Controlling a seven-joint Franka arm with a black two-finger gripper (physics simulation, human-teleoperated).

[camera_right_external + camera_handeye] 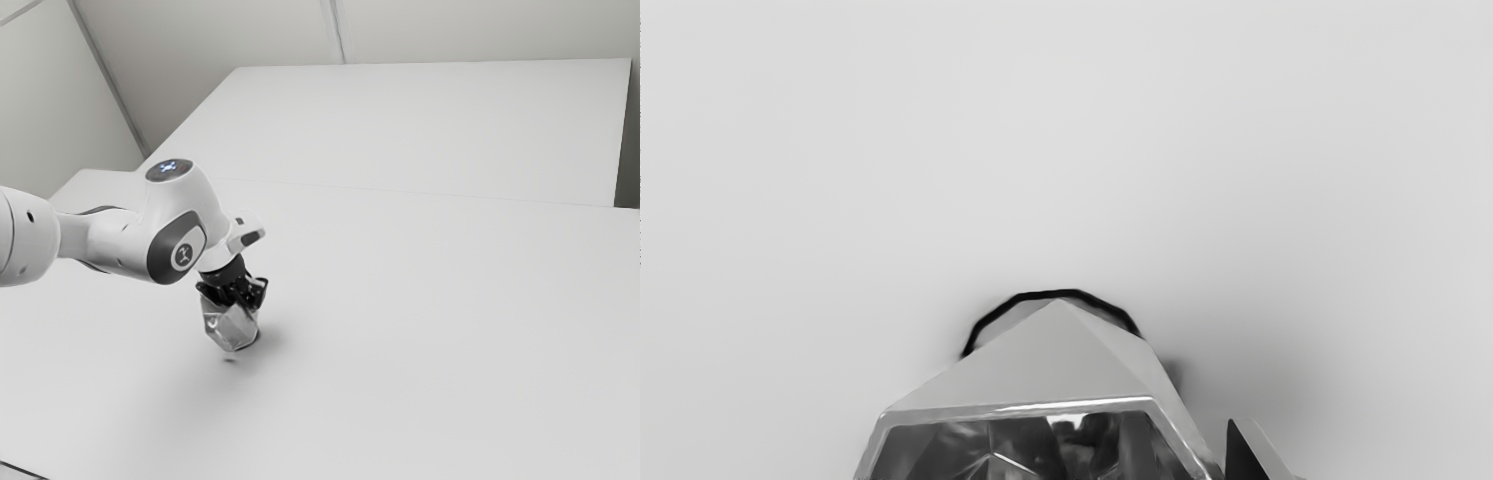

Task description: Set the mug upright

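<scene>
Gripper (236, 296) found at the mug (231, 328); whether clamped or apart, I cannot tell. Mug leans above the smooth, pale table (430, 340); righting is judged in hand, the next move calling for a levelled base (1046, 293). Body glossy grey, faceted; rim (1020, 405) angular, base black-edged.

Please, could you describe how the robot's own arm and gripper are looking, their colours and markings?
The arm is white, with smooth rounded segments. Its dark oval cap bears a pale bluish symbol; a dark side panel carries a white disc with a dark emblem. The gripper is black and angular.
</scene>
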